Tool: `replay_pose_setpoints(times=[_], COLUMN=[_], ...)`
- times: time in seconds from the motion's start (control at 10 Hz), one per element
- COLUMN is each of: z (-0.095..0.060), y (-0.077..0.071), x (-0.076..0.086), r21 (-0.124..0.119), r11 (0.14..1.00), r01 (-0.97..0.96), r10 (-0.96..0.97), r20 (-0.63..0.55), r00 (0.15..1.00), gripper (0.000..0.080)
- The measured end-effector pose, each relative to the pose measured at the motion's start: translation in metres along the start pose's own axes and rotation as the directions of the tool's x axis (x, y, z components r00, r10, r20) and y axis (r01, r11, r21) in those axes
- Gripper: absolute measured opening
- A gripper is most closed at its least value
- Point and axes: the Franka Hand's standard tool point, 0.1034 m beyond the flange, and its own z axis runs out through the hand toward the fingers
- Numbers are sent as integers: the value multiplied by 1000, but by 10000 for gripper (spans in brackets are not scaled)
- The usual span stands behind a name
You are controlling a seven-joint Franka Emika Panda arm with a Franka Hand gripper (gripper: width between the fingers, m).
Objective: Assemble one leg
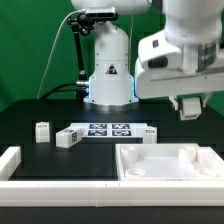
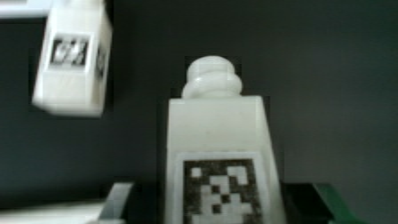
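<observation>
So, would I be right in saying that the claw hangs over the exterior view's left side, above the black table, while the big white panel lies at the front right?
Not quite. The claw hangs over the exterior view's right side, not the left. It is above the black table, and the big white panel does lie at the front right. The exterior view shows this.

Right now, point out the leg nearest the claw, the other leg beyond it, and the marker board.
nearest leg (image 2: 217, 135): wrist view, face above its tag.
other leg (image 2: 71, 55): wrist view, its tag.
marker board (image 1: 108, 128): exterior view, its middle.
</observation>
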Motion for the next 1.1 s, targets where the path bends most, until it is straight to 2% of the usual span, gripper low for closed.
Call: replay_pose_setpoints(times=[0.1, 0.2, 0.3, 0.6, 0.7, 0.8, 1.0, 1.1], z=[-13, -30, -39, -36, -29, -30, -45, -48], y=[4, 5, 5, 4, 0, -1, -2, -3], x=[3, 14, 22, 31, 35, 45, 67, 73], r21=[-9, -13, -11, -28, -56, -74, -100, -117], r11=[999, 998, 998, 997, 994, 990, 984, 980], r01=[33, 53, 55, 68, 95, 120, 145, 161], r10=[-34, -54, -56, -73, -111, -140, -170, -193], r20=[-37, -119, -196, -465, -541, -620, -755, -756], r00=[999, 991, 979, 883, 834, 772, 634, 626], gripper=[290, 290, 290, 290, 290, 290, 290, 290])
